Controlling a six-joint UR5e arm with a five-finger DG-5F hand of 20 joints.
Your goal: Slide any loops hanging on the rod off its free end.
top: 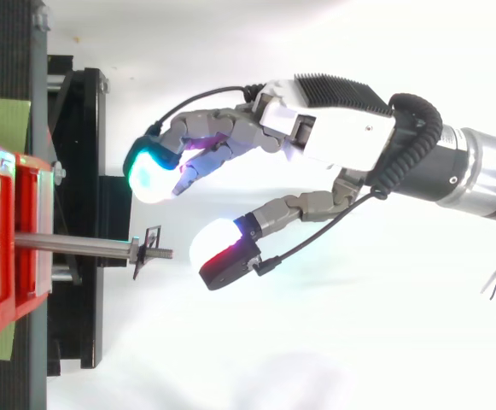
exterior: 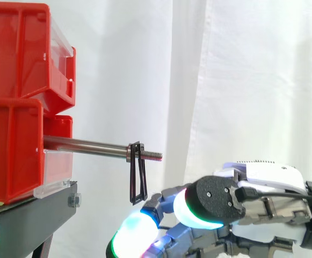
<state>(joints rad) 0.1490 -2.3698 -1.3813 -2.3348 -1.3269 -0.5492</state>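
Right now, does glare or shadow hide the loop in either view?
Side view: no, the loop reads dark against the bright curtain. Top view: the fingers glow washed-out white beside it, not over it.

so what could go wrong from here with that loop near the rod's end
1. The loop hangs on the rod just behind its threaded tip, so it may snag on the threads instead of sliding off.
2. The hand is open and sits lower than the rod in the side view; its thick fingertips could knock the rod or just swing the thin loop.
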